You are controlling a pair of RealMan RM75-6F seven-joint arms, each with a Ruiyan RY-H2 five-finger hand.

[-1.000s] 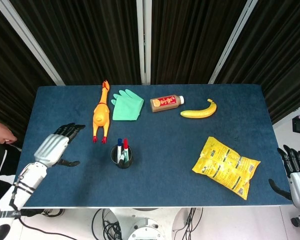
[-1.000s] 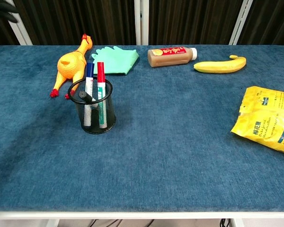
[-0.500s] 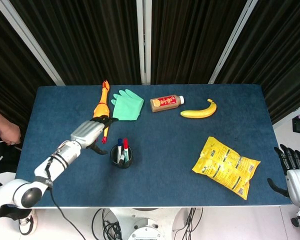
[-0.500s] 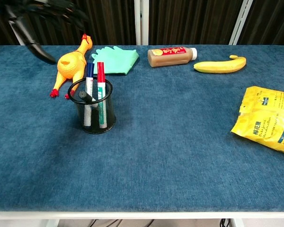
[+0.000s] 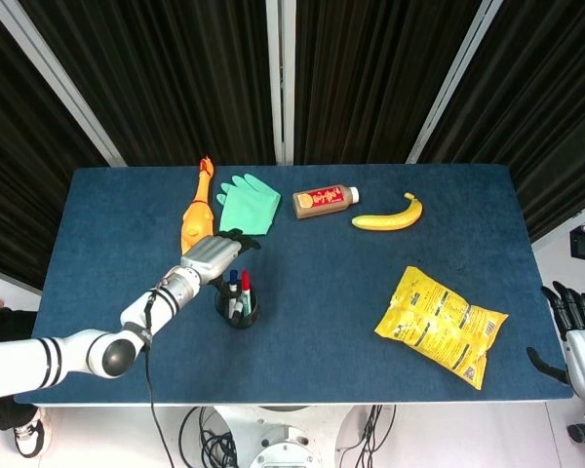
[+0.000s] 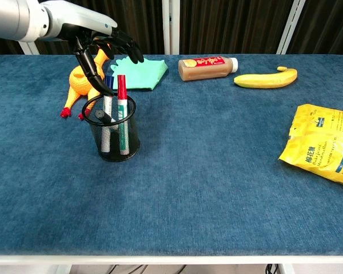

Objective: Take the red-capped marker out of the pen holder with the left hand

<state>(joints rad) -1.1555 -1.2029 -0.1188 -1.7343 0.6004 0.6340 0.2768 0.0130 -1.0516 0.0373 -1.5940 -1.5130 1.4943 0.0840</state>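
Observation:
A black mesh pen holder (image 6: 115,135) (image 5: 238,306) stands on the blue table's left half. In it the red-capped marker (image 6: 121,87) (image 5: 245,282) stands upright beside a blue-capped one (image 5: 232,281), with a black-capped marker leaning lower down. My left hand (image 6: 103,48) (image 5: 214,254) hovers just above and behind the holder, its fingers spread and the thumb pointing down near the blue cap. It holds nothing and is a little short of the red cap. My right hand (image 5: 577,330) stays off the table's right front corner with its fingers apart.
A yellow rubber chicken (image 6: 83,80) lies right behind the holder, under my left hand. A green glove (image 6: 140,73), a brown bottle (image 6: 207,68) and a banana (image 6: 266,79) line the far side. A yellow snack bag (image 6: 326,144) lies at the right.
My left hand has swept from the table's left edge rightward to just behind the pen holder. The markers and holder have not moved. The right hand has hardly shifted.

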